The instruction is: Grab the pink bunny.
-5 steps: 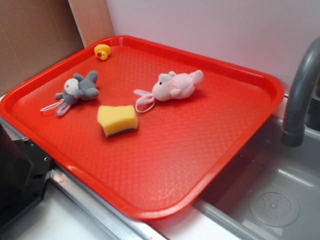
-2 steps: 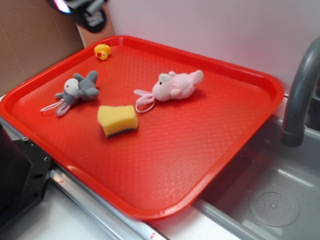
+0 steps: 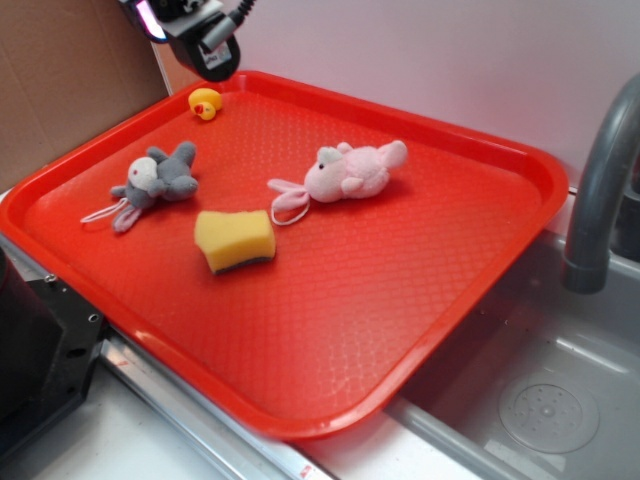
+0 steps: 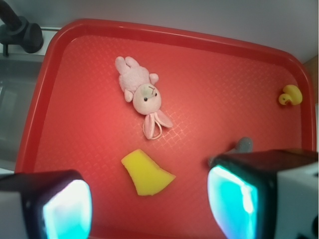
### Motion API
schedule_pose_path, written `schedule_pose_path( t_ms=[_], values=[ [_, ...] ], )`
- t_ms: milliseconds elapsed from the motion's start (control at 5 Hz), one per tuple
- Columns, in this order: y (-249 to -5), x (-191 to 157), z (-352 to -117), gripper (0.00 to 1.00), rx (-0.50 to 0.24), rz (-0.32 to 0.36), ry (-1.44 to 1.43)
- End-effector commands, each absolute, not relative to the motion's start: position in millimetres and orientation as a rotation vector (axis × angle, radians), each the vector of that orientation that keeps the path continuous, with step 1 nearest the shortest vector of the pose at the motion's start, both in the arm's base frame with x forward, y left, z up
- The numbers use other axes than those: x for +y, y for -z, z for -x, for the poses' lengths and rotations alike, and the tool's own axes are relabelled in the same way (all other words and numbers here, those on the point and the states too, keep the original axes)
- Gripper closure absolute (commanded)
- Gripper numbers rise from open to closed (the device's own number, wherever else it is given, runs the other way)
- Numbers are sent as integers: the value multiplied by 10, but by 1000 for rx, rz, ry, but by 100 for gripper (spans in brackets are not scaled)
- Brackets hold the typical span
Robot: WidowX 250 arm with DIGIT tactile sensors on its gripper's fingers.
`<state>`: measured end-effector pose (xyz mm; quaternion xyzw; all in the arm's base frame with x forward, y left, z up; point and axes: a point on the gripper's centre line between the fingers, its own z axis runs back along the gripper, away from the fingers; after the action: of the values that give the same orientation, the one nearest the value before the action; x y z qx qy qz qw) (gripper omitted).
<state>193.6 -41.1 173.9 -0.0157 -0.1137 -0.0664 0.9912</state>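
Red tray (image 3: 430, 300) fills most of the ext. view, textured floor, raised rim; it sits beside a grey sink (image 3: 540, 400), w/ a dark grey faucet (image 3: 600, 190) at approx. 3 o'clock of the tray. Gripper (image 4: 149, 204) is high over the tray's 11 o'clock corner in the ext. view; only its dark lower end shows there. In the wrist view both fingers (image 4: 249, 194) stand wide apart at the bottom edge, w/ bare tray and toys visible between them: jaws fully spread, nothing held, no contact w/ any item. Pink bunny (image 3: 350, 172) lies on its back slightly past tray centre toward 1 o'clock, ears trailing toward 8 o'clock, ear loop flat on the tray floor. It is well apart from the gripper. Yellow sponge (image 3: 236, 240) lies near the bunny's ears at approx. 7 o'clock of the bunny, not touching. Grey plush (image 3: 160, 177) w/ white face lies toward the tray's 9 o'clock side, apart from the sponge. Small yellow duck (image 3: 205, 102) sits in the 11 o'clock corner, just beside the rim, below the gripper in the ext. view.
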Motion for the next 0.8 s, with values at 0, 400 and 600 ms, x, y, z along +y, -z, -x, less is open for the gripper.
schedule_pose_path(
  t_ms=[0, 400, 600],
  values=[
    [-1374, -379, -2475, 0, -242, 48, 213],
    [-946, -671, -2250, 0, -153, 15, 375],
    [-745, -762, -2237, 0, -102, 34, 416]
  ],
)
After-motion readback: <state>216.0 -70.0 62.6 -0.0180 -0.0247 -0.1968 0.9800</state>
